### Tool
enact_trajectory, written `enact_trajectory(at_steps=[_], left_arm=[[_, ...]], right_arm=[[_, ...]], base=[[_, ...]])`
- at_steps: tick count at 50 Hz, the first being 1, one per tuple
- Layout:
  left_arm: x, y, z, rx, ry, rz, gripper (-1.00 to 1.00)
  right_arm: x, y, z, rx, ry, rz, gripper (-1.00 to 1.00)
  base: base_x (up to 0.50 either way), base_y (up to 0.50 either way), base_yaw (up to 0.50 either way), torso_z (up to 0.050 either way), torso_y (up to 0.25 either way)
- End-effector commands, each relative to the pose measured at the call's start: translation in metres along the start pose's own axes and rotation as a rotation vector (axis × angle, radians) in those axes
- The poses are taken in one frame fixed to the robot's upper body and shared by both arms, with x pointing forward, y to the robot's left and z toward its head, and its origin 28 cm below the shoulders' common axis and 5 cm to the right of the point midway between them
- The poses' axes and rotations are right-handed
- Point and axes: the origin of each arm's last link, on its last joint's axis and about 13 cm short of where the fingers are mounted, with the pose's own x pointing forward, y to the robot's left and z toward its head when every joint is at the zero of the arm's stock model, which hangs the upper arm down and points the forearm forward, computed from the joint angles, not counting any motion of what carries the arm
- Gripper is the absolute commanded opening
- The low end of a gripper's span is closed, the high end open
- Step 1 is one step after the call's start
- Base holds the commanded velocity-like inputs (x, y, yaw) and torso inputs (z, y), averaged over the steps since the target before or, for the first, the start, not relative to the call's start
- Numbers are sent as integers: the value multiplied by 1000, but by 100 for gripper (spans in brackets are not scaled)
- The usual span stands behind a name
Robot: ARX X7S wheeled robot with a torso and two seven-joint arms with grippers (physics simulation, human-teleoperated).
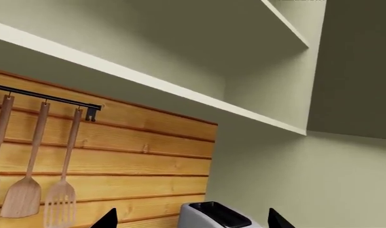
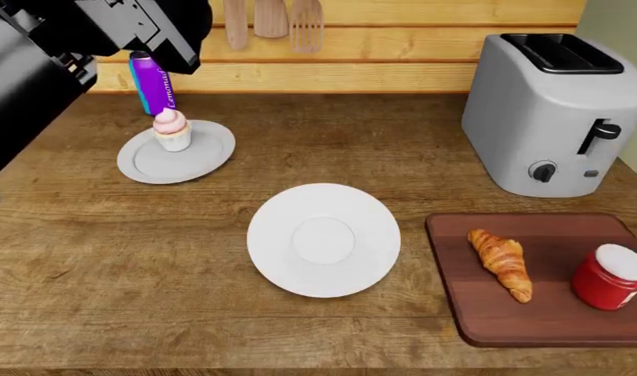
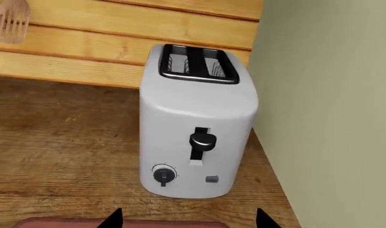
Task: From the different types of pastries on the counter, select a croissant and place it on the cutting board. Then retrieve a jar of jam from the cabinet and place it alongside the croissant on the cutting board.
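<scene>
1. Resting on striped dark-wood cutting board (image 2: 548,329): ridged golden croissant (image 2: 502,262), w/ round red jar of jam (image 2: 609,277) just beside, apart.
2. Wood-grain counter (image 2: 109,274) bare btwn round white plate (image 2: 323,240) and cupcake (image 2: 171,129) plate.
3. Left gripper (image 1: 189,221) and right gripper (image 3: 189,219): tips spread, empty.
4. Boxy grey toaster (image 3: 196,128) near board's far edge.

Evenly lit simulator renders, bright and soft, with no glare and no blur; edges stay sharp across all three views. In the head view, the white plate (image 2: 323,240) and the toaster (image 2: 549,117) cast only faint, short shadows on the counter (image 2: 109,274). The black left arm (image 2: 46,70) reads as a dark, nearly detail-less mass. In the left wrist view, the shelf (image 1: 148,80) underside is dimmer, shaded grey-green. No visible lens distortion at the edges.
</scene>
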Motion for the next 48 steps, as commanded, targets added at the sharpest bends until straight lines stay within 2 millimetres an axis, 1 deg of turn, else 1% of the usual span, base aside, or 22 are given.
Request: enact_trajectory(at_steps=[1, 4, 7, 10, 15, 18, 20, 22, 23, 24, 26, 29, 31, 33, 34, 38, 41, 45, 46, 48], left_arm=[[1, 2, 0, 4, -4, 4, 100], [1, 3, 0, 4, -5, 5, 100], [1, 4, -1, 5, -4, 7, 100], [0, 2, 0, 7, -5, 10, 100], [-2, -1, 2, 8, -8, 12, 100], [-2, -2, 2, 7, -9, 11, 100], [-1, -1, 1, 6, -10, 11, 100], [0, -1, 1, 5, -10, 9, 100], [0, -1, 1, 4, -11, 8, 100], [0, -2, 1, 4, -11, 7, 100], [-1, -3, 2, 4, -12, 5, 100], [-1, -4, 3, 4, -14, 6, 100], [-1, -5, 3, 5, -15, 5, 100], [0, -5, 3, 6, -16, 5, 100], [0, -4, 3, 7, -16, 4, 100], [2, 0, 2, 8, -17, 4, 100], [3, 1, 1, 9, -19, 4, 100], [3, 2, 2, 10, -22, 5, 100], [2, 1, 2, 11, -22, 5, 100], [2, -1, 3, 12, -22, 4, 100]], right_arm=[[8, 22, 26, -4, -112, -14, 100], [13, 39, 33, -5, -138, -26, 100], [14, 48, 38, -8, -162, -34, 100], [10, 50, 45, -12, -202, -47, 100], [0, 48, 65, -20, -288, -84, 100], [-11, 39, 81, -30, -343, -117, 100], [-24, 21, 93, -33, -378, -139, 100], [-46, -7, 104, -35, -408, -158, 100], [-62, -25, 109, -37, -421, -167, 100], [-78, -39, 114, -40, -432, -176, 100], [-107, -60, 122, -41, -451, -192, 100], [-145, -79, 132, -44, -474, -212, 100], [-164, -85, 137, -48, -487, -225, 100], [-176, -86, 143, -49, -501, -237, 100], [-180, -86, 146, -51, -507, -243, 100], [-181, -78, 158, -58, -538, -260, 100], [-179, -74, 162, -58, -550, -262, 100], [-181, -71, 166, -55, -573, -267, 100], [-180, -70, 167, -54, -576, -268, 100], [-169, -63, 169, -53, -582, -268, 100]], base=[[0, 0, 0, 0, 0], [0, 0, 0, 0, 0], [0, 0, 0, 0, 0], [0, 0, 0, 0, 0], [0, 0, 0, 0, 0], [0, 0, 0, 0, 0], [0, 0, 0, 0, 0], [0, 0, 0, 0, 0], [0, 0, 0, 0, 0], [0, 0, 0, 0, 0], [0, 0, 0, 0, 0], [0, 0, 0, 0, 3], [0, 0, 0, 0, 0], [0, 0, 0, 0, 0], [0, 0, 0, 0, 0], [0, 0, 0, 0, 0], [0, 0, 0, 0, 0], [0, 0, 0, 0, 0], [0, 0, 0, 0, 0], [0, 0, 0, 0, 0]])
